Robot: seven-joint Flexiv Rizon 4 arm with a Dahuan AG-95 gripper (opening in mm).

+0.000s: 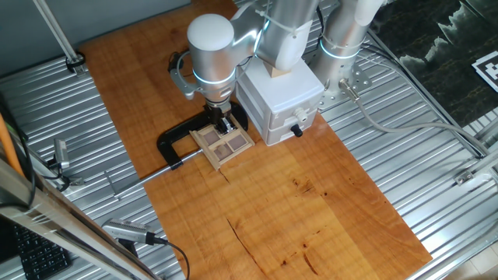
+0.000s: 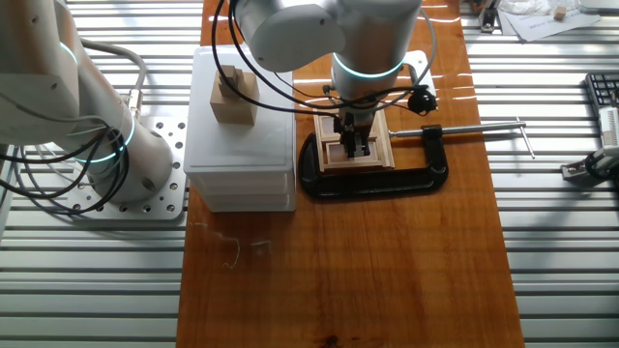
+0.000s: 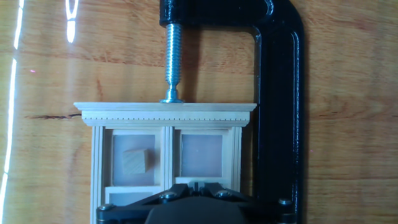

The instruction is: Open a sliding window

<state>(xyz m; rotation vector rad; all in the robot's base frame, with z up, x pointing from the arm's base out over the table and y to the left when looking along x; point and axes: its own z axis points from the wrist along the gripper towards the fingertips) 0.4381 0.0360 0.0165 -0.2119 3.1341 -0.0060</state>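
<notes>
The sliding window is a small light-wood frame with darker panes, lying flat on the wooden table. A black C-clamp holds it by its top edge. A small wooden cube sits on the upper left pane. My gripper is right over the window's lower half, its fingertips close together and down at the frame's middle bar, with nothing seen between them. In one fixed view the gripper stands upright on the window. In the other fixed view the gripper covers the middle of the window.
A white box with drawers and a black knob stands just beside the window, with a wooden block on top. The clamp's screw handle sticks out over the table edge. Ribbed metal surrounds the wooden board.
</notes>
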